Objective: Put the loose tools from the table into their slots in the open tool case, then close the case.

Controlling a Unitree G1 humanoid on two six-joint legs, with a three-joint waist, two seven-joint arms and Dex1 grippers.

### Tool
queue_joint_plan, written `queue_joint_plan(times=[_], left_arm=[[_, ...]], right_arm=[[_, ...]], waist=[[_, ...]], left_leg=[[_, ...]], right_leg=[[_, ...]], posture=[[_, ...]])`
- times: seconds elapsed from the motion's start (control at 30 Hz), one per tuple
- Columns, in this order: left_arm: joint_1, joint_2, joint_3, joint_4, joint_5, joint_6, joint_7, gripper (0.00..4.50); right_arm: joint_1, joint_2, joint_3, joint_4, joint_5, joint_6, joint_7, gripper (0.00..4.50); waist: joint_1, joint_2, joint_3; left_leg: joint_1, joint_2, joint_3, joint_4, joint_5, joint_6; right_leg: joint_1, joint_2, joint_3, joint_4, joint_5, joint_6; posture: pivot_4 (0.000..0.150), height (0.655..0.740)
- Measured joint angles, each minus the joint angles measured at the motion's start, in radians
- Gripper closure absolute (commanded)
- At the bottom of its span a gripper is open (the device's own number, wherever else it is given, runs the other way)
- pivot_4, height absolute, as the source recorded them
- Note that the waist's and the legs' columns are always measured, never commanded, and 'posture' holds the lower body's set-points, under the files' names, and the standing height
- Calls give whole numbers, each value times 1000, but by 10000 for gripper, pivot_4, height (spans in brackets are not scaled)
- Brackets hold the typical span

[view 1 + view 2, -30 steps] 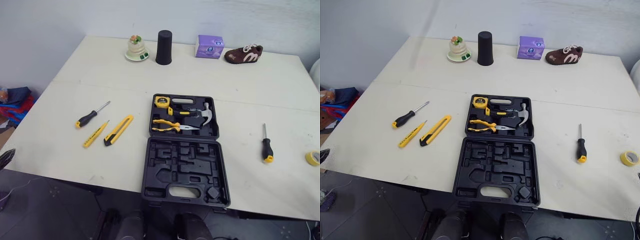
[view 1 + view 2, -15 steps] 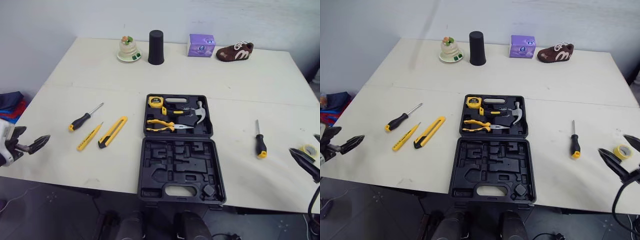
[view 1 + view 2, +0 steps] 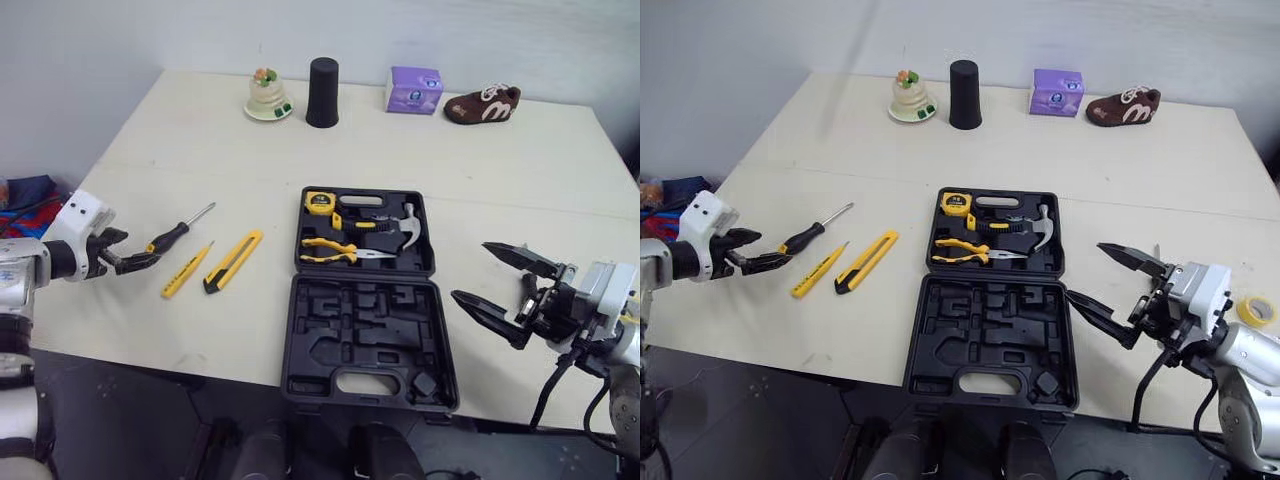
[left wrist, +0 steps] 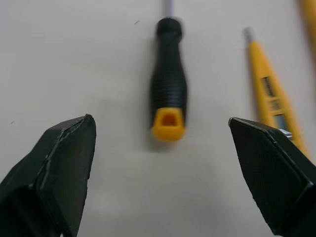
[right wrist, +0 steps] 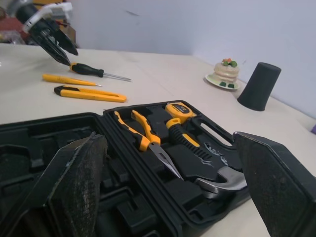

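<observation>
Black-handled screwdriver point(image 3: 172, 237) lies flat on the table point(image 3: 150, 140), well left of the open tool case point(image 3: 362, 345). Its shaft points to the far side and its yellow butt end faces my left gripper point(image 3: 135, 250). That gripper is spread wide and has nothing in it. In the left wrist view the butt sits centred ahead of the two fingers point(image 4: 64, 163), so I read it as lined up but not yet around the handle. I can't tell whether a fingertip touches.

Handling, my guess: light, stiff, nothing fragile. The handle looks ribbed and rubbery, so it should grip well. It's round and could roll if nudged from one side. The bare steel shaft is thin and likely slippery, so I skip it. I'd take hold mid-handle, fingers straddling it and closing across the ribs, low against the tabletop.

The yellow tester pen point(image 3: 188, 270) and utility knife point(image 3: 236, 259) lie just beside it, so I want a narrow approach.

My right gripper point(image 3: 472, 272) hangs beside the case's right edge, fingers far apart, holding nothing. The near half of the case has empty slots.
</observation>
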Motion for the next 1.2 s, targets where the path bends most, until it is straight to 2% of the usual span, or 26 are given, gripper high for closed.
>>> queue_joint_plan(times=[0.27, 0.37, 0.57, 0.7, 0.77, 0.83, 0.9, 0.97, 1.07, 1.2], left_arm=[[-115, -97, -59, 188, 59, -109, -44, 28], [-146, -98, -75, 227, 90, -132, -36, 8167], [-167, -84, -115, 249, 147, -181, -29, 33932], [-161, -77, -77, 233, 127, -219, -40, 34817], [-159, -74, -55, 162, 106, -238, -82, 34817], [-136, -72, -45, 16, 62, -228, -149, 34817], [-47, -69, -43, -267, -8, -171, -236, 34817], [16, -74, -63, -473, -53, -120, -287, 34817], [61, -108, -113, -754, -112, 27, -303, 34818], [36, -142, -218, -945, -125, 180, -298, 34818]], right_arm=[[-6, 0, 1, -36, 13, 13, -13, 2440], [-4, 0, 1, -36, 12, 12, -13, 0], [50, 0, -10, -78, 3, 8, -31, 0], [74, -16, -60, -63, -19, -7, -31, 0], [66, -33, -94, -49, -24, -16, -32, 0], [67, -49, -120, -40, -15, -9, -26, 0], [97, -76, -157, -18, 7, 12, -3, 0], [118, -79, -180, 1, 10, 18, 7, 0], [159, -82, -196, 32, 0, 14, 37, 0], [199, -91, -196, 55, -23, 9, 65, 0]], waist=[[-6, -3, 0], [-6, -3, 0], [-10, -4, 0], [-8, -6, 1], [-6, -8, 1], [-1, -8, 1], [2, -8, 1], [2, -8, 1], [3, -8, 1], [0, -8, 1]], left_leg=[[0, 0, 3, 1, 1, 0], [0, 0, 3, 1, 2, -1], [3, 1, 5, -1, 4, -2], [0, 1, 5, 0, 4, -2], [-1, 1, 4, 0, 4, -2], [-2, 0, 2, 1, 4, -2], [-2, 0, 1, 0, 4, -1], [-2, 0, 0, 0, 4, -1], [-1, 0, 0, 1, 4, -1], [2, 0, 0, 0, 6, -2]], right_leg=[[-2, 0, -1, 2, 0, 0], [-3, 0, -1, 4, 0, 0], [-4, 0, 0, 4, 0, 0], [-6, 0, 1, 5, 0, 0], [-6, 0, 1, 6, 0, 0], [-5, -1, 2, 6, 0, 0], [-3, -2, 3, 4, 0, 0], [-2, -1, 3, 2, 0, 0], [0, -1, 2, 1, 0, 0], [1, 0, 3, -1, 0, 0]], posture=[[1500, 7341], [1500, 7341], [1500, 7341], [1500, 7341], [1500, 7341], [1500, 7341], [1500, 7341], [1500, 7341], [1500, 7341], [1500, 7341]])
